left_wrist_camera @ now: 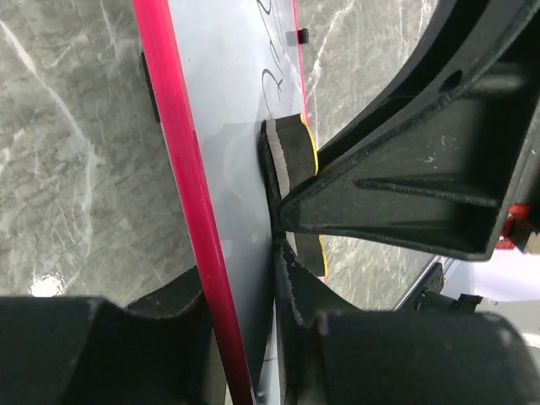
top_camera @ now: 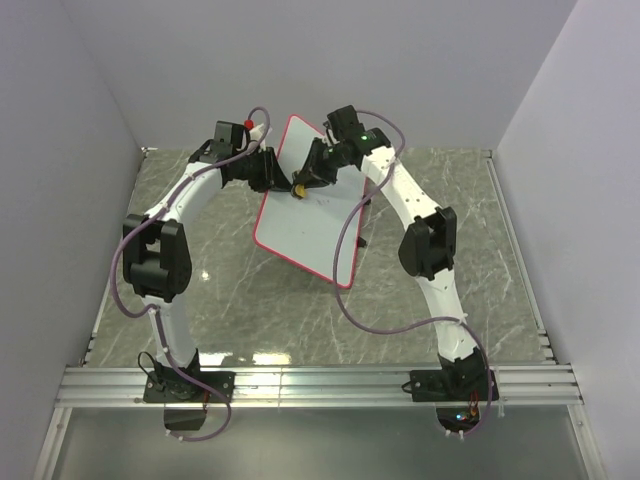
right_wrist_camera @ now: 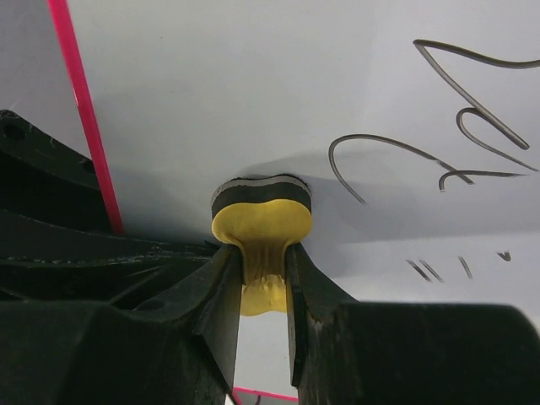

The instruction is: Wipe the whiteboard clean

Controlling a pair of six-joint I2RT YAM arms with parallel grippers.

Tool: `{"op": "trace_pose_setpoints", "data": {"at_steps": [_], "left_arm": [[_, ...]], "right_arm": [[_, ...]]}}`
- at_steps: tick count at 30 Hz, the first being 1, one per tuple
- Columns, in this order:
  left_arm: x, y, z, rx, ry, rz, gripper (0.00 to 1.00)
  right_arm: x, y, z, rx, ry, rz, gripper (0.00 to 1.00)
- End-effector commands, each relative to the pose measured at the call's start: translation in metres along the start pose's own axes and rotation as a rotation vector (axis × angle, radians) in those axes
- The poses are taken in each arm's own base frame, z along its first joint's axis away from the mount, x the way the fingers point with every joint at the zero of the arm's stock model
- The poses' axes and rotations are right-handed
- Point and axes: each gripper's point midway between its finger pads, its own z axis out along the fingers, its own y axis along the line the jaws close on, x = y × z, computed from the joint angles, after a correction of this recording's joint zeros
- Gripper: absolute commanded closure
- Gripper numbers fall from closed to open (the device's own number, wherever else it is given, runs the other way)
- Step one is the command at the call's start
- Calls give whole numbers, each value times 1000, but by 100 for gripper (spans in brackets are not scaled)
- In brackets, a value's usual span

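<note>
The whiteboard [top_camera: 308, 215], white with a red-pink rim, is held tilted up off the table. My left gripper [top_camera: 268, 172] is shut on its left edge; in the left wrist view the rim [left_wrist_camera: 190, 202] runs between my jaws. My right gripper [top_camera: 305, 180] is shut on the yellow bone-shaped eraser [right_wrist_camera: 261, 228], squeezing its waist. The eraser's dark felt face presses against the board [right_wrist_camera: 253, 101]. It also shows in the left wrist view [left_wrist_camera: 291, 156]. Black pen marks [right_wrist_camera: 439, 143] lie to the right of the eraser.
The grey marbled table [top_camera: 220, 300] lies under the board. White walls enclose the back and sides. A metal rail [top_camera: 320, 385] runs along the near edge by the arm bases. A small red object [top_camera: 249, 124] sits by the left wrist.
</note>
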Motion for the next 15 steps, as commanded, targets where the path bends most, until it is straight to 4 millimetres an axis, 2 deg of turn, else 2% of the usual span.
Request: {"op": "trace_pose_setpoints", "data": {"at_steps": [1, 4, 5, 7, 8, 10, 11, 15], "left_arm": [[88, -5, 49, 20, 270, 53, 100], [88, -5, 48, 15, 267, 59, 100], [87, -5, 48, 14, 267, 59, 100], [86, -5, 47, 10, 265, 64, 100], [85, -6, 46, 10, 262, 69, 100], [86, -5, 46, 4, 261, 70, 100], [86, -6, 45, 5, 261, 72, 100], [86, -4, 45, 1, 261, 71, 100]], "right_arm": [[7, 25, -1, -95, 36, 4, 100], [5, -6, 2, -18, 38, 17, 100], [11, -24, 6, 24, 62, 38, 100], [8, -55, 3, 82, 66, 52, 100], [15, -74, 4, 126, 94, 70, 100], [12, -98, -4, 187, 78, 45, 100], [14, -120, -8, 229, 84, 69, 100], [5, -156, -25, 315, 44, 90, 100]]}}
